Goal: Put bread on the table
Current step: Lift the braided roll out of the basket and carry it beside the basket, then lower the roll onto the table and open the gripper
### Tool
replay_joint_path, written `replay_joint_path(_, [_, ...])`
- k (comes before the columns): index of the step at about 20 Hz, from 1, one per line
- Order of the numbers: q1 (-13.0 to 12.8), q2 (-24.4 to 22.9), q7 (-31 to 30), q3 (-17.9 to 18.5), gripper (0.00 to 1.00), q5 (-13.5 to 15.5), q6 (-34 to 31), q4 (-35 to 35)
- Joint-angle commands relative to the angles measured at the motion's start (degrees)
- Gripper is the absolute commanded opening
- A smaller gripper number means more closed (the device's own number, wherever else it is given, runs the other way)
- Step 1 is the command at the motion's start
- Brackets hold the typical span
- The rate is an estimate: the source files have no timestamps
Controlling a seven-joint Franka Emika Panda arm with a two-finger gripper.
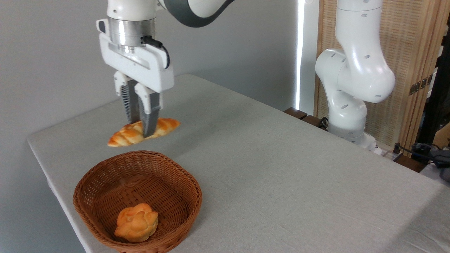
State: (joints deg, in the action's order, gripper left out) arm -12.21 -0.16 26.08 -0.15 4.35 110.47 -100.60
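Bread point(165, 125) hangs in the air, pinched across its middle by the gripper point(141, 129) of a white robot arm point(355, 73). The two fingers point(150, 114) point straight down and are closed tight on the loaf, one on each long side, so only a narrow gap is left between them. The loaf is long, braided and golden-orange with pale seams. It lies nearly level, its left tip a little lower than its right, and both tapered ends stick out past the fingers.

Beneath it spreads the table point(281, 175), covered in light grey cloth. The bread does not touch the cloth; it floats above the part of the table near the far left corner, beyond the far rim of a basket point(88, 186) and clear of it.

That brown wicker basket sits at the near left corner of the table, close to the left edge, and its near side runs out of the bottom of the view. Inside it, toward the near wall, rests a small round knotted bun point(136, 222), the same golden colour as the loaf.

The arm's base stands off the far right edge of the table, in front of a pale wooden slatted screen point(415, 42). The arm rises out of the top of the view and comes back down over the left end of the table. A plain grey wall point(49, 52) fills the background on the left.
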Motion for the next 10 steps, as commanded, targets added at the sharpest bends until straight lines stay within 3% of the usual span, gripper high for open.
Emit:
replay_joint_path(1, [-1.58, -4.49, -0.16, -0.46, 0.48, 0.13, -4.72, -5.74])
replay_joint_path(6, [-3.16, -5.2, -0.24, -0.46, 0.48, 2.32, -11.41, -8.64])
replay_joint_path(8, [-3.43, -4.85, -0.42, -0.46, 0.66, 3.11, -11.41, -9.17])
replay_joint_path(9, [-3.61, -4.59, -0.51, -0.46, 0.68, 3.64, -11.41, -9.26])
replay_joint_path(10, [-4.48, -4.41, -0.68, -0.46, 0.78, 3.82, -11.41, -9.78])
